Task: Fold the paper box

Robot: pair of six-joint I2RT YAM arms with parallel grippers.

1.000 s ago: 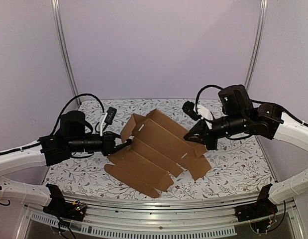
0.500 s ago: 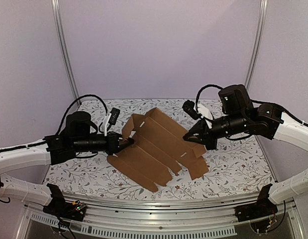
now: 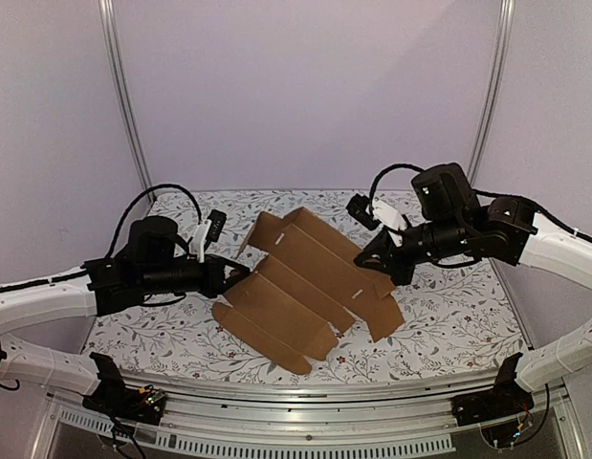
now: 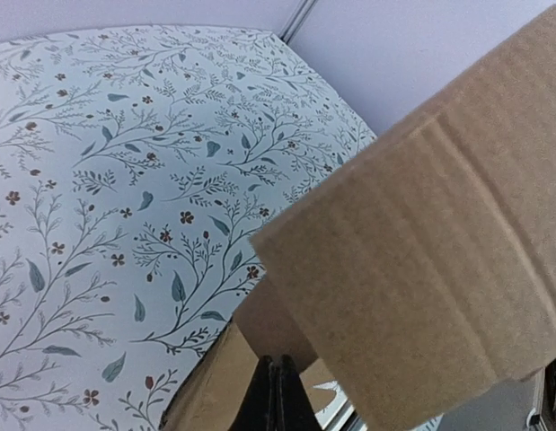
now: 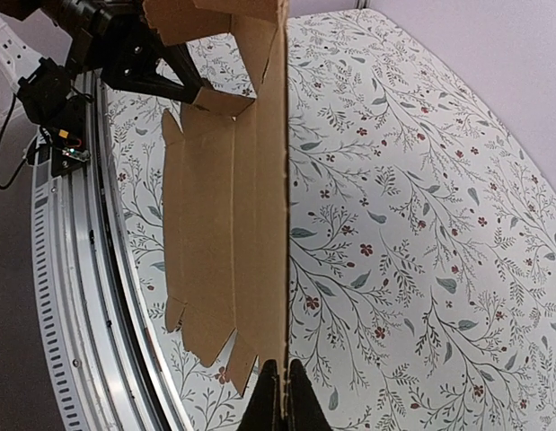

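Observation:
The paper box [image 3: 300, 282] is an unfolded brown cardboard sheet with flaps and creases, held above the floral table by my right arm. My left gripper [image 3: 240, 276] is shut on nothing, beside the sheet's left edge; in the left wrist view its empty fingers [image 4: 278, 395] are in front of cardboard [image 4: 421, 260] that fills the right half. My right gripper [image 3: 372, 260] is shut on the sheet's right edge; in the right wrist view [image 5: 280, 395] it clamps the paper box [image 5: 224, 206] edge-on, with the sheet stretching away toward the left arm [image 5: 134, 54].
The floral tablecloth [image 3: 449, 325] covers the table. A metal rail [image 3: 305, 392] runs along the near edge. Upright frame posts [image 3: 123, 96] stand at the back corners, in front of lilac walls.
The left gripper has moved a little right and down. The sheet's near flaps have shifted right and it arches more. The right arm has shifted slightly left.

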